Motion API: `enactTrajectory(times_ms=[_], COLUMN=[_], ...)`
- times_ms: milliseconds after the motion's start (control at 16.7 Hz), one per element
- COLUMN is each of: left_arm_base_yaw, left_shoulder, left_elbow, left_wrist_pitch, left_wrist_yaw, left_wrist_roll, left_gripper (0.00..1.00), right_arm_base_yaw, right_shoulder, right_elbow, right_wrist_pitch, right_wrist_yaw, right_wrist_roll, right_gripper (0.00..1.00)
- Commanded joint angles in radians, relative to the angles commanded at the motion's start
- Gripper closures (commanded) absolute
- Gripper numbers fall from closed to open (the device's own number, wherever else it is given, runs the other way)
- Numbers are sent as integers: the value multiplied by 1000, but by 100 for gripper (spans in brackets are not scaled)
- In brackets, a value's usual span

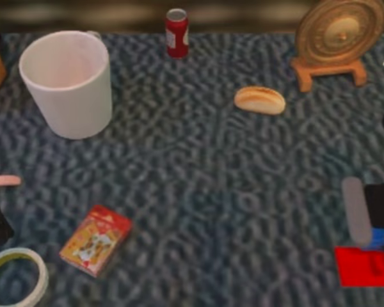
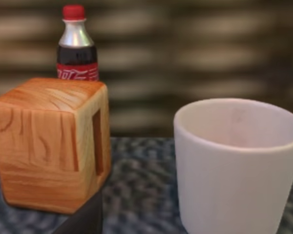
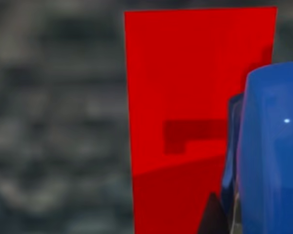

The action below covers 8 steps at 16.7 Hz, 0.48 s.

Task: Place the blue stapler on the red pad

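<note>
Right gripper [image 1: 379, 220] of the AgileX pair reaches in from the top view's right edge, its dark body low over the table [image 1: 230, 211] and clamped on the blue stapler [image 1: 365, 214], whose blue part shows just above the red pad [image 1: 366, 266]. From the right wrist view the stapler [image 3: 271, 146] hangs over the pad [image 3: 185, 97], casting a shadow on it; whether it touches cannot be told. Left arm sits parked at the left edge, a dark fingertip showing in its wrist view. Around them stand a large white cup [image 1: 67, 83], a wooden block [image 2: 51, 141], a round wooden disc on a stand [image 1: 336, 38], a tape roll [image 1: 16, 278], a red patterned card box [image 1: 96, 240], a bread roll [image 1: 260, 100], a cola bottle [image 2: 77, 46] with an unreadable red label, and a red can [image 1: 176, 32].
</note>
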Motion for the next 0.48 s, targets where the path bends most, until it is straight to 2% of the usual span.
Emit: enactTrajectory(times_ms=[180,480], left_arm_base_yaw=[0,0], left_shoulder=[0,0], left_elbow=[0,0], left_wrist_pitch=[0,0], left_wrist_yaw=[0,0], left_wrist_roll=[0,0], left_gripper=[0,0], right_arm_base_yaw=[3,3], right_shoulder=[45,54], right_elbow=[-65,-78], right_wrist_pitch=[107,125], right_wrist_yaw=[0,0], right_wrist_roll=[-1,-1], right_gripper=[100,100])
